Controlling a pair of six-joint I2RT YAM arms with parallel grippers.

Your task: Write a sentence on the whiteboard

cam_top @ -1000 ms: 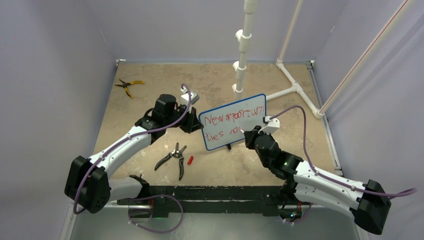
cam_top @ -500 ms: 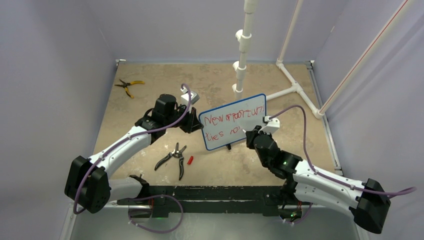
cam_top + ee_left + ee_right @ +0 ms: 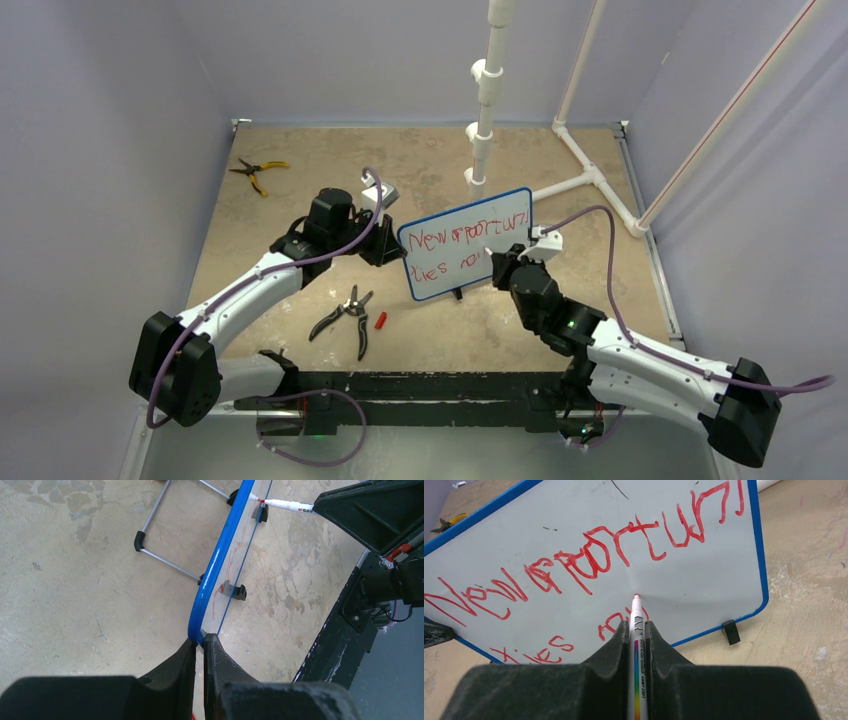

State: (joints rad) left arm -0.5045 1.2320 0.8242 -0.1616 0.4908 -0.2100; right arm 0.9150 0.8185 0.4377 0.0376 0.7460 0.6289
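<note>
Sentence [image 3: 594, 565] roughly half done: top row full, second row well under way. Right gripper [image 3: 637, 630] clamps marker [image 3: 636, 612], tip on whiteboard [image 3: 445, 285]; left gripper [image 3: 200, 647] pinches its frame.

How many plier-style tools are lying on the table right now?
2. Yellow-handled pliers lie at the far left corner; black-handled cutters lie nearer the front, front-left of the whiteboard. Others may be hidden behind the robot.

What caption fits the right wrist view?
The right claw holds a marker, tip against the whiteboard, just below the top row of red lettering.
</note>
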